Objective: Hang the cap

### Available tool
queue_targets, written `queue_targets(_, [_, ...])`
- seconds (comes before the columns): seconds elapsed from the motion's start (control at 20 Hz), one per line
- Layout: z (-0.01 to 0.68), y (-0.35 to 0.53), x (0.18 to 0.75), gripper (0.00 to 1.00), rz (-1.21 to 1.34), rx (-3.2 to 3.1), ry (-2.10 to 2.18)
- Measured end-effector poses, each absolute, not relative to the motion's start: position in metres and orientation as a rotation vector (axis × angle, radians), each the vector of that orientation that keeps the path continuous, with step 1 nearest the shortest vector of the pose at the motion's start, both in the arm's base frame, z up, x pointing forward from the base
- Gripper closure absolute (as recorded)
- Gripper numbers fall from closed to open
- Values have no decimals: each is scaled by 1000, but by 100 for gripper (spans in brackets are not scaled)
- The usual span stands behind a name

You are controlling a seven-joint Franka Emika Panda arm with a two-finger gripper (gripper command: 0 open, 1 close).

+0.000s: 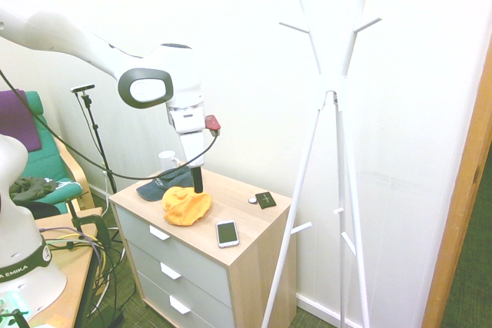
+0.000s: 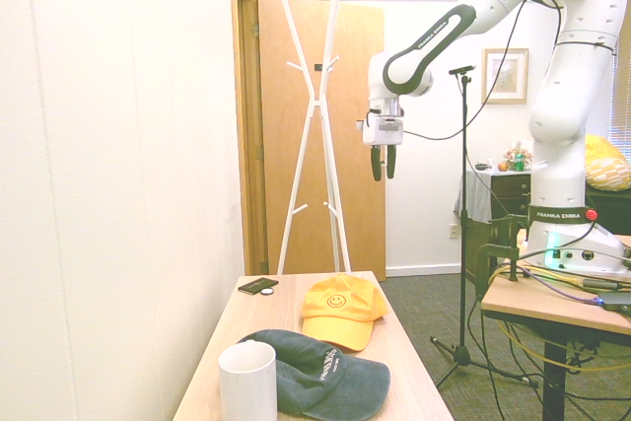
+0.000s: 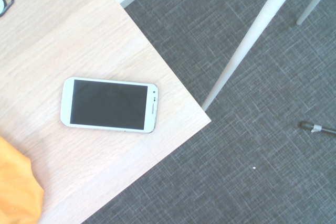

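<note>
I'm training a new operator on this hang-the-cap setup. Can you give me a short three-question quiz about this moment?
1. True or false: the hand already holds the yellow cap.
2. Which lies nearest the yellow cap on the dresser? A) phone B) dark cap C) black card
3. Fill in: the white ____ stands beside the dark cap.

Key:
1. False; the hand is open, high above the dresser, and the cap lies on top.
2. B; the two caps touch.
3. mug
</note>
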State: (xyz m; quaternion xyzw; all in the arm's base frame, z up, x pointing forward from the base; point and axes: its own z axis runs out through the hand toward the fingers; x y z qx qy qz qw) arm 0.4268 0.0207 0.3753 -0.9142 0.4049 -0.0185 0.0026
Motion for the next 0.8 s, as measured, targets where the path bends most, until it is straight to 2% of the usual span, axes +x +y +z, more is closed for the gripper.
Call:
queue_targets(0.25, [368, 47, 428, 0, -68, -2897, 1221])
queue_targets(0.8, [267, 260, 436, 0, -100, -3138, 903])
